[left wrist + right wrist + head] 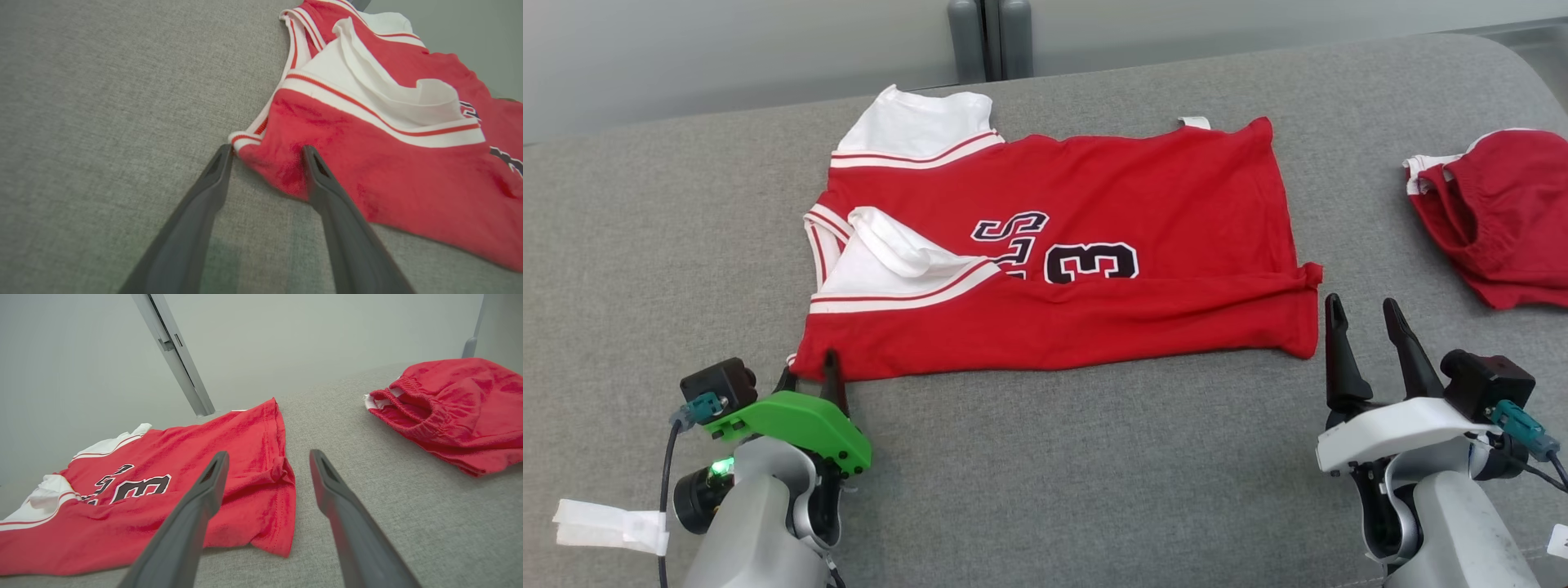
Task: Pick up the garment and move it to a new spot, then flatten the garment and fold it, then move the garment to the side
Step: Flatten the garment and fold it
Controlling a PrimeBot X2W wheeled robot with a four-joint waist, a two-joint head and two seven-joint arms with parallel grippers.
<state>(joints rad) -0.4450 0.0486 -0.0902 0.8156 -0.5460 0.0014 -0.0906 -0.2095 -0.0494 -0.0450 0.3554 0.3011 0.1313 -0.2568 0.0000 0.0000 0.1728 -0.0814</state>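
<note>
left gripper [809, 369]: lower left of head view, jaws held apart, nothing clamped, lower-left corner of the red jersey [1094, 220] straddled | right gripper [1361, 304]: lower right, spread wide, nothing held, just beside the lower-right hem | red jersey: laid flat at frame centre on grey surface [1045, 465] | red shorts [1503, 220]: bunched at right edge

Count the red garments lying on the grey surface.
2. A jersey lies spread in the middle; crumpled shorts sit apart at the right, cut off by the picture's edge, so more could lie beyond it.
</note>
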